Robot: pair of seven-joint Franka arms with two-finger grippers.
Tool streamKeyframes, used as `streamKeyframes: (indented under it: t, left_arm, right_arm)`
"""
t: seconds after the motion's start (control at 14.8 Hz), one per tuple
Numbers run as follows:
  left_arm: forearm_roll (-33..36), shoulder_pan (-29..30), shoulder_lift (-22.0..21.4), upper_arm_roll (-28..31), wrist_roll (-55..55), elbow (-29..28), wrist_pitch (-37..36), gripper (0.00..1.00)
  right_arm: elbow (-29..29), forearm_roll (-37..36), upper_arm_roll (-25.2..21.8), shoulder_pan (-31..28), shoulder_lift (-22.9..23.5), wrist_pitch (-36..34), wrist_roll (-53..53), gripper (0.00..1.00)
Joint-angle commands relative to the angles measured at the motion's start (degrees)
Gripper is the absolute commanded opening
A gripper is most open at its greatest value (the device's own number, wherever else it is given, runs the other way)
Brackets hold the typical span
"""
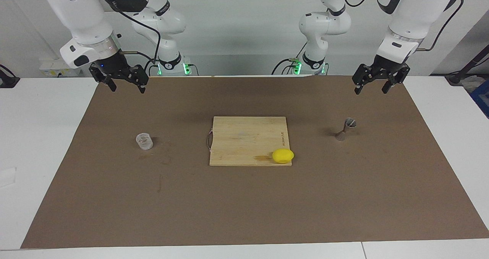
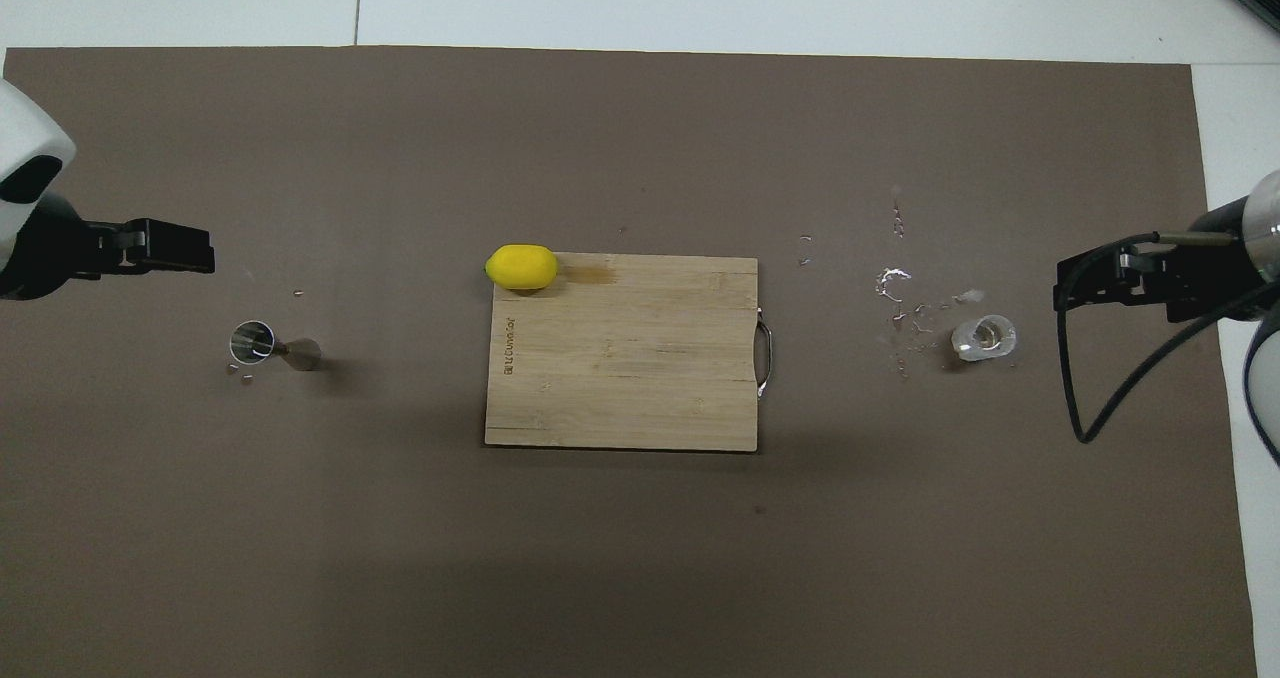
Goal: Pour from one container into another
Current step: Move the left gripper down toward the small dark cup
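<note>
Overhead view: both arms cut off by the picture's side edges; only the left gripper (image 2: 175, 255) and the right gripper (image 2: 1090, 283) with its cable show. Facing view: upper links of both arms cropped at the top edge. Contents of the clear cup (image 1: 144, 141) too small to tell. Fill of the jigger (image 1: 345, 129) not readable. Printed mark on the cutting board (image 2: 620, 353) illegible.

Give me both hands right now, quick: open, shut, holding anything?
Left hand: open, empty, raised over the mat near the jigger.
Right hand: open, empty, raised over the mat's edge, clear cup untouched.
</note>
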Motion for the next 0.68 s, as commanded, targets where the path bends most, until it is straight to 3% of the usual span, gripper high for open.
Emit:
streamKeyframes:
  t: [0.0, 0.34, 0.61]
  left_arm:
    - [0.4, -0.6, 1.5, -0.2, -4.4, -1.3, 5.0, 1.00]
    - [0.4, 0.1, 1.4, 0.0, -6.5, -3.2, 7.7, 1.00]
    - [0.4, 2.4, -0.1, 0.0, -5.9, -8.0, 15.4, 1.00]
  right_arm:
    - [-1.3, 0.8, 0.3, -0.9, -1.2, -0.3, -1.3, 1.00]
    - [-1.3, 0.8, 0.3, -0.9, -1.2, -0.3, -1.3, 1.00]
    - [-1.3, 0.8, 0.3, -0.9, -1.2, -0.3, -1.3, 1.00]
